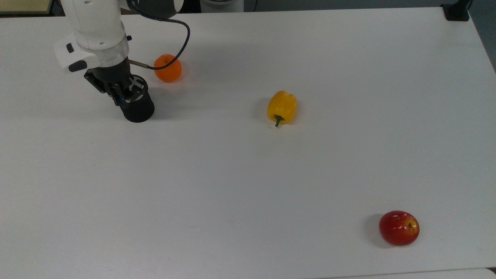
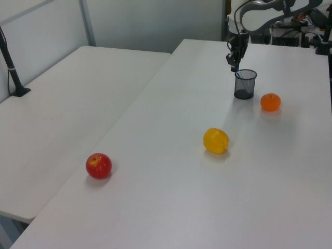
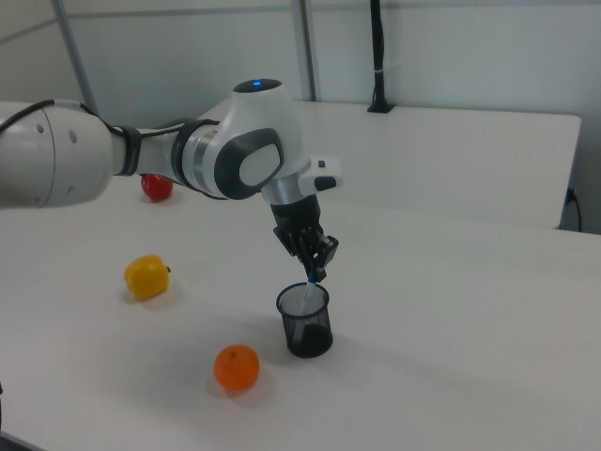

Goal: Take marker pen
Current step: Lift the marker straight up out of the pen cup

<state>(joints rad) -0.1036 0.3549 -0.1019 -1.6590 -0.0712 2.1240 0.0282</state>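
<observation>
Gripping marker pen (image 3: 310, 286) by blue cap, pincer (image 3: 316, 272) closed on it directly above black mesh cup (image 3: 305, 321). Pen upright, lower barrel inside cup, far-left on worktop (image 1: 248, 174) in top view. Judged: straight upward pull clears rim.

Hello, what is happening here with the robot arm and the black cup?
The arm has its pincer just above the black mesh cup, closed on the blue top of the marker pen, whose white barrel is partly inside the cup. The cup stands upright on the white table. An orange lies close by; a yellow pepper and a red apple lie farther away, untouched.
</observation>
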